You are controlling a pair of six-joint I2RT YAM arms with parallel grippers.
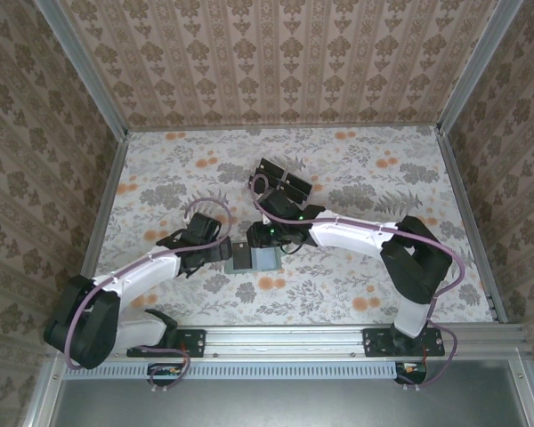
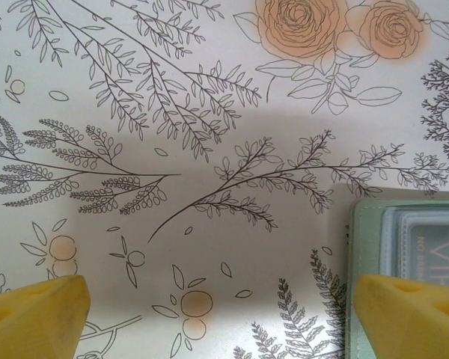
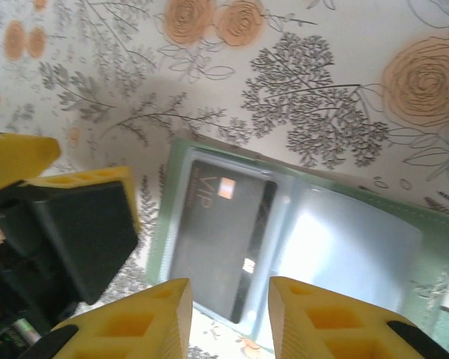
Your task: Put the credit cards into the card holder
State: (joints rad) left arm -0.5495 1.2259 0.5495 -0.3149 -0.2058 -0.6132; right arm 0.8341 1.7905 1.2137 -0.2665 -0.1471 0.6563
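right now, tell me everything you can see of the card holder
The card holder is a flat sage-green wallet of soft-looking matte material. It lies opened out on the floral table, at a slant in the right wrist view. Inside are two clear plastic pockets: one holds a dark credit card marked VIP, and the other looks empty under glare. The right gripper hangs over its far edge with jaws apart, holding nothing; whether it touches the holder is unclear.

matt card holder (image 3: 443, 250), glossy black credit card (image 3: 213, 239)
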